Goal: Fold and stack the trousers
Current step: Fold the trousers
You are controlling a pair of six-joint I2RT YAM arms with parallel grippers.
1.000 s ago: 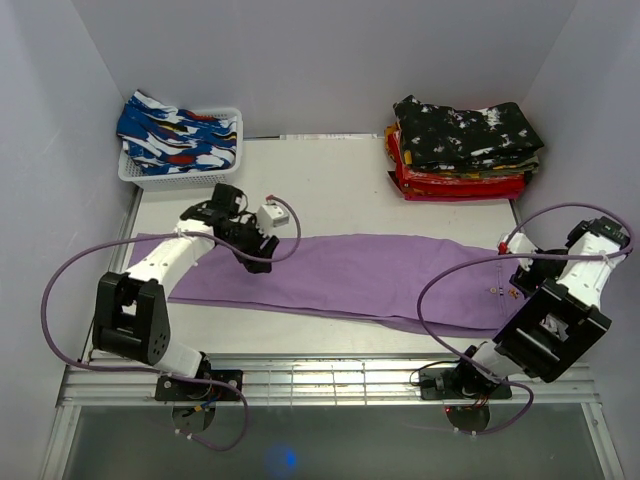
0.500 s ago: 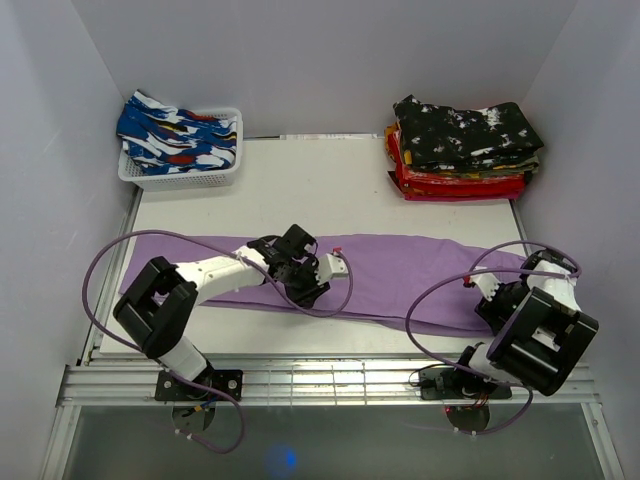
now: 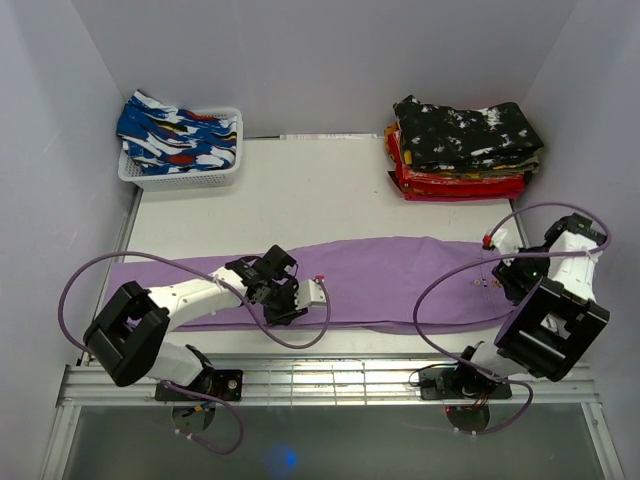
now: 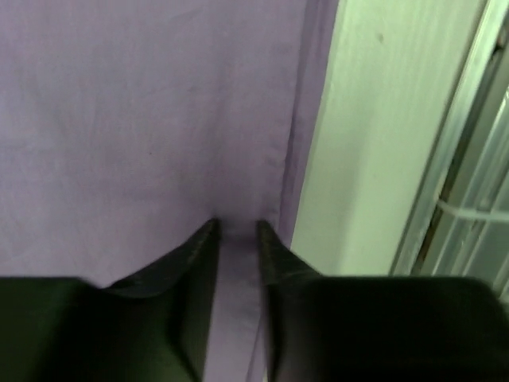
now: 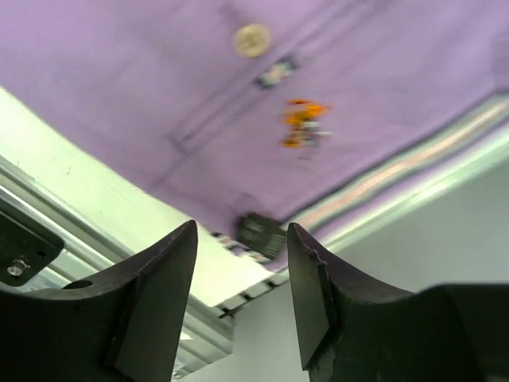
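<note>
Purple trousers [image 3: 400, 275] lie lengthwise across the table, waist end at the right. My left gripper [image 3: 288, 304] is at their near edge left of the middle. In the left wrist view the left gripper [image 4: 236, 227] has its fingers almost together with the purple cloth [image 4: 143, 119] loose beneath them. My right gripper [image 3: 505, 278] is over the waist end. In the right wrist view the right gripper [image 5: 241, 231] is open above the waistband [image 5: 159, 79], which shows a button [image 5: 252, 39] and a dark label [image 5: 261, 232]; it holds nothing.
A stack of folded trousers [image 3: 465, 148] sits at the back right. A white basket [image 3: 180, 178] holding blue patterned clothes [image 3: 180, 135] is at the back left. The table's near edge and metal rails [image 3: 330, 375] run just in front of the trousers.
My left gripper moved from mid-cloth back toward the near edge and a little right. My right gripper stayed over the waist end. The trousers shifted and lie lower at the left end.
</note>
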